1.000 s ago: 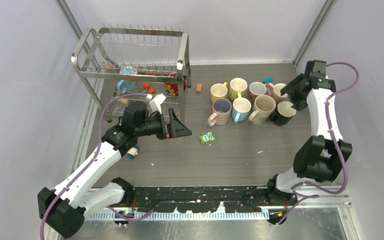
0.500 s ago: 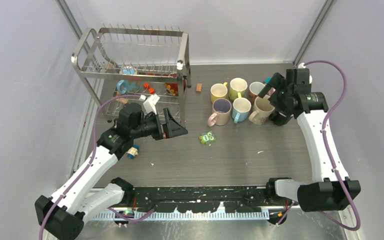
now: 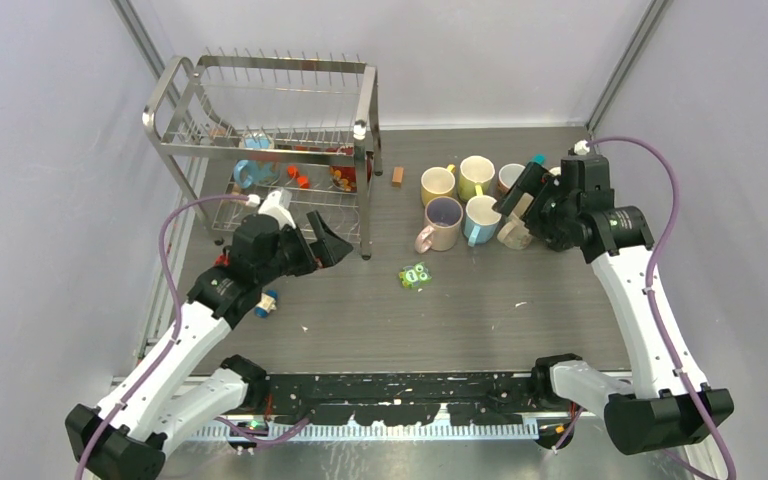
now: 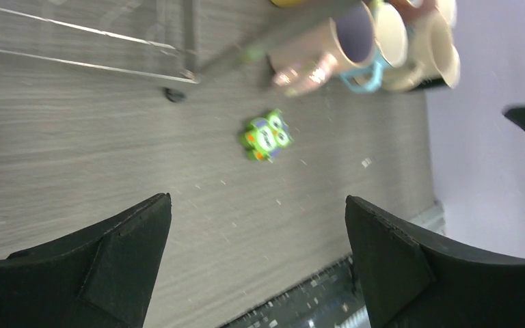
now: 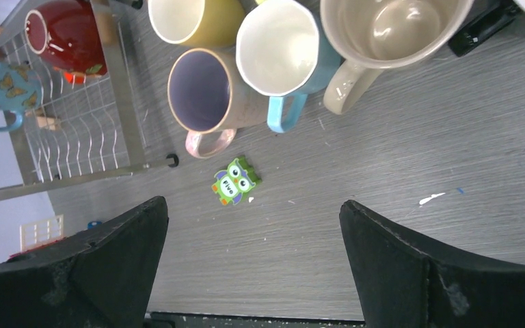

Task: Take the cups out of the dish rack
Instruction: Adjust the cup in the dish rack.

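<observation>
Cups point(image 3: 481, 215) stand mouth-up in a tight cluster on the table point(image 3: 460, 320), well right of the dish rack point(image 3: 260, 110), several of them touching. Two more sit on the rack's lower wire shelf, seen best from the right wrist: a blue butterfly cup point(image 5: 0, 92) and a red cup point(image 5: 58, 31) beside it, with small toys scattered near them. The right gripper point(image 5: 253, 205) hangs over the cluster, jaws wide apart and nothing between them. The left gripper point(image 4: 256, 205), likewise spread and empty, hovers well above the table just in front of the rack's near corner post. A green owl block point(image 3: 415, 274) lies on the bare table between the two arms

Most of the unloading looks done, so the danger lies in the last reaches. Going in under the upper tier, the left gripper could strike the post or snag a finger in the wires. A cup handle could hook a prong on the way out and drag the rack. Over the cluster, a low sweep by the right gripper could knock a cup into its neighbours, since they are packed so close
</observation>
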Motion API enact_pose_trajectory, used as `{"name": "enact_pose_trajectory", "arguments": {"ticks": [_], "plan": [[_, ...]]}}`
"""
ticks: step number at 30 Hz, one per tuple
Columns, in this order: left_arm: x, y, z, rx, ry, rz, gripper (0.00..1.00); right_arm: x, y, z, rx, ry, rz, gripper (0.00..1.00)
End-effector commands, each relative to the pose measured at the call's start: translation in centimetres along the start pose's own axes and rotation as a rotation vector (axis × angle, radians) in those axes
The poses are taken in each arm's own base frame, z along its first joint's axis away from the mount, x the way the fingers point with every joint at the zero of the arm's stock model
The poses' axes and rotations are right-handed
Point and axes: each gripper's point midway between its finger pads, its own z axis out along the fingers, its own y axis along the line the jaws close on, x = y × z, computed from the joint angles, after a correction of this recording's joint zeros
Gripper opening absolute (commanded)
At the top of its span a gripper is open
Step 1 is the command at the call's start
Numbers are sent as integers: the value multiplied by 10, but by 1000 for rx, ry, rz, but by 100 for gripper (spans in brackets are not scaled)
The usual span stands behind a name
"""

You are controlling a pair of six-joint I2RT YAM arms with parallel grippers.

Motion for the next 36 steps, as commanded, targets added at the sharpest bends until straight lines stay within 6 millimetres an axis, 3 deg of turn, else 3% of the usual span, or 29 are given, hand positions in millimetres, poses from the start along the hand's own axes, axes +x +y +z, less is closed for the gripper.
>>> {"name": "enact_pose_trajectory", "arguments": {"ticks": [1, 7, 13, 22, 32, 36], "plan": [[-36, 43, 6, -232, -170, 58, 100, 2, 21, -8, -125, 1, -28, 100], [-70, 88, 19, -425, -316, 178, 100, 9, 26, -2, -170, 26, -30, 100], [-114, 116, 36, -460, -477, 155, 100, 17, 29, 4, -188, 54, -33, 100], [-170, 177, 60, -513, -637, 149, 100, 25, 27, 10, -210, 66, -30, 100], [-210, 221, 78, -505, -710, 204, 99, 31, 29, 13, -235, 80, -29, 100], [-226, 240, 76, -512, -717, 202, 99, 36, 29, 14, -243, 96, -33, 100]]}}
